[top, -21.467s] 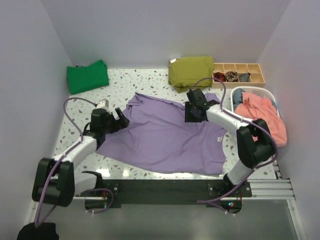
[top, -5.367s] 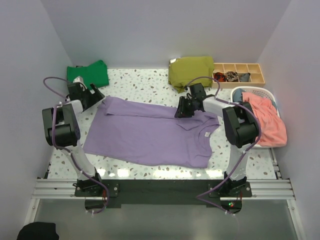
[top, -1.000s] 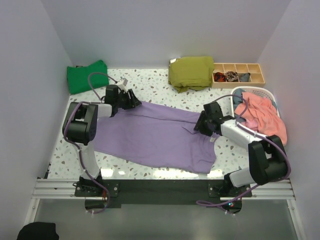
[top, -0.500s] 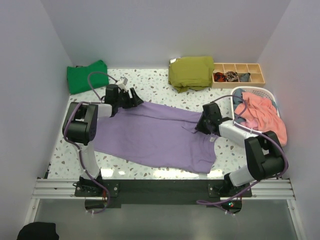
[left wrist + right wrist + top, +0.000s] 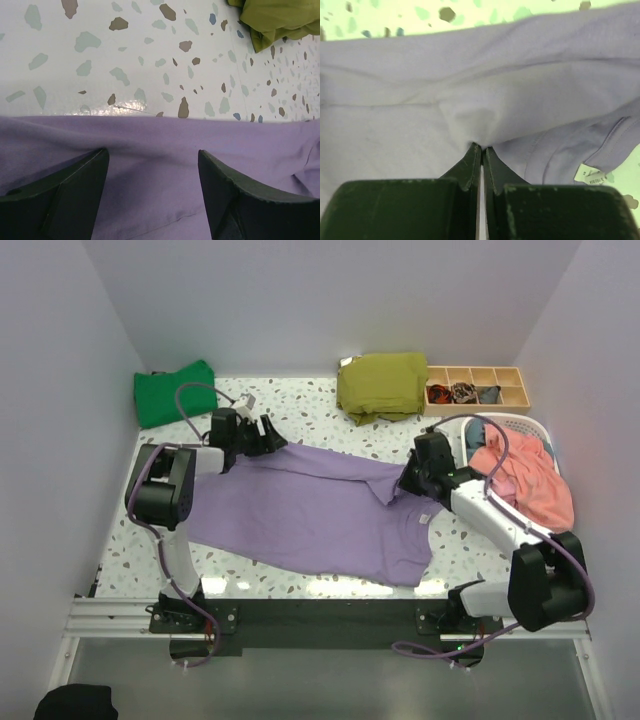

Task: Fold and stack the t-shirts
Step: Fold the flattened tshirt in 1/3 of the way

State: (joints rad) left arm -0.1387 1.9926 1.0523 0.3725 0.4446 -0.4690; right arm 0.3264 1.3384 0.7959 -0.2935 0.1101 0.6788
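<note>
At the table's [image 5: 300, 400] far left corner lies the green t-shirt [image 5: 176, 393], folded. Right of it, the left hand [image 5: 272, 438] has its fingers spread wide over the far edge of the lavender t-shirt [image 5: 310, 515], which lies across the table's middle. Farther right, the right hand [image 5: 407, 486] is pressed together, pinching a raised fold of that shirt near its white neck label [image 5: 588, 175].

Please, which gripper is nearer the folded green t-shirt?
Left. The left gripper is a short way right of the green t-shirt; the right gripper, pinching the purple t-shirt, is far beyond.
</note>
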